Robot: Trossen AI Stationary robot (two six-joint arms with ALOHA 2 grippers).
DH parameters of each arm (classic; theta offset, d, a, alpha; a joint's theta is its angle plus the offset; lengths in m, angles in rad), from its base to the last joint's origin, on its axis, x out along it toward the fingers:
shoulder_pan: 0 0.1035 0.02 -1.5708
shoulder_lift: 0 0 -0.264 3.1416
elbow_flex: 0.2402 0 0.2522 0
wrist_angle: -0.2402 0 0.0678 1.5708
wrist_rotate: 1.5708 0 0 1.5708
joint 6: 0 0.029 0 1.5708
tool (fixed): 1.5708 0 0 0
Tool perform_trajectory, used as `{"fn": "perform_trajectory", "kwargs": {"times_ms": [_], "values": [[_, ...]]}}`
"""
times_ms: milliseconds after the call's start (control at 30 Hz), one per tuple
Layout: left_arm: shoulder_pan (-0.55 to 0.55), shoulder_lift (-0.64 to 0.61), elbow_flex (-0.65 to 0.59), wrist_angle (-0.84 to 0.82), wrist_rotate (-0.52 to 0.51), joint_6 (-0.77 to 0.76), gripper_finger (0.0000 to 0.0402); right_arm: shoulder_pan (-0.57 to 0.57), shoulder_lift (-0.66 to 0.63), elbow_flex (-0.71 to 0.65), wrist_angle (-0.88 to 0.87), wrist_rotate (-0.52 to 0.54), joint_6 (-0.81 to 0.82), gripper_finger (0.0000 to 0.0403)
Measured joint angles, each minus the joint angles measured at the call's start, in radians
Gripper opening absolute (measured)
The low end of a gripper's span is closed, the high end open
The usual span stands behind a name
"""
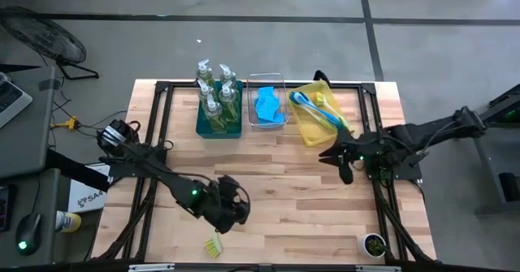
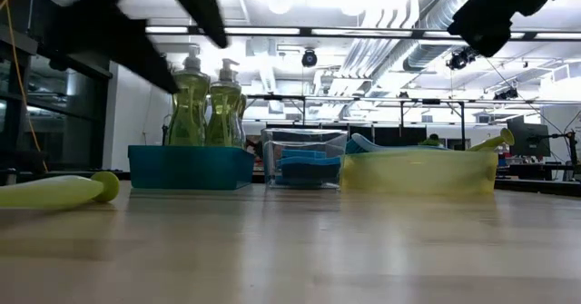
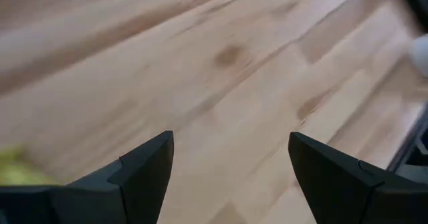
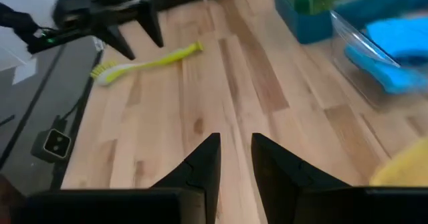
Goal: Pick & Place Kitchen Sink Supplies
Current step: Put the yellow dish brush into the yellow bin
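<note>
We look straight down on a wooden table (image 1: pixel 284 191) framed by black rails. Along its far edge we see three bins in a row. The teal bin (image 1: pixel 218 118) holds clear pump bottles (image 1: pixel 218 89) of yellow-green soap, standing upright. Just beside it, the clear bin (image 1: pixel 266 105) contains bright blue sponges (image 1: pixel 268 108). The yellow bin (image 1: pixel 319 116), tilted relative to the others, carries long-handled dish brushes (image 1: pixel 318 108), blue and yellow-green, laid across it.

One yellow-green dish brush (image 1: pixel 214 245) lies alone on the bare table near the front edge, well apart from the bins; in the low view we see its handle (image 2: pixel 56 191) resting flat on the wood.

The left gripper (image 1: pixel 231 215) hangs above the table just beside that brush, not touching it. In its wrist view we see its two fingers (image 3: pixel 144 167) spread wide with only bare wood between them: it stands open and empty.

The right gripper (image 1: pixel 344 163) hovers over the table near the yellow bin's front corner. In its wrist view the fingers (image 4: pixel 200 167) stand nearly together with a narrow slit of wood showing between them, and we see nothing held
</note>
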Motion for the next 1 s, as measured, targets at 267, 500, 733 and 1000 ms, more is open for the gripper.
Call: {"fn": "perform_trajectory", "kwargs": {"times_ms": [267,500,733,1000], "values": [[-0.011,0.01,0.025,-0.167,0.196,-0.302,0.0291,0.115,0.001,-0.147,0.267,0.074,-0.005,0.0078],[-0.034,0.075,0.023,-0.278,0.399,-0.492,0.0291,0.202,0.002,-0.224,0.393,0.13,0.008,0.0078],[-0.035,0.122,0.023,-0.293,0.433,-0.564,0.0291,0.287,0.012,-0.235,0.4,0.199,0.03,0.0078],[-0.048,0.193,0.023,-0.207,0.572,-0.589,0.0291,0.394,0.031,-0.234,0.402,0.279,0.057,0.0078]]}}
